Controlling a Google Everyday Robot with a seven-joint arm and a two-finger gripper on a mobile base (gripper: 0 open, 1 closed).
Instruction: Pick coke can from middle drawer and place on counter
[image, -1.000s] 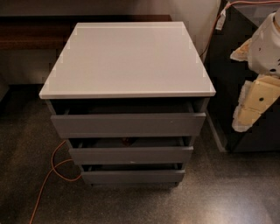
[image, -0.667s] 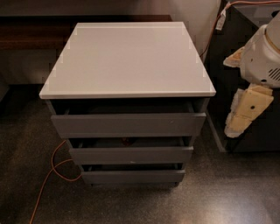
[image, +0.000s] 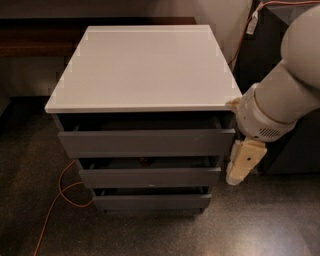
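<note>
Three drawers stand slightly ajar, each showing a dark slit above its front. The gripper (image: 235, 177) hangs pointing down just beside the cabinet's right front corner, below the counter (image: 145, 70) edge; it is spread fully open. At the gripper's own height, to its left in the picture, lies the end of the middle drawer (image: 150, 177), near but apart. The top drawer (image: 145, 142) is above that, the bottom drawer (image: 150, 201) below. The coke can is dimly visible in the middle drawer's dark gap. Under the gripper is speckled floor (image: 260, 225); behind it, a dark box (image: 300, 150). Far across, an orange cable (image: 55, 200) trails.
</note>
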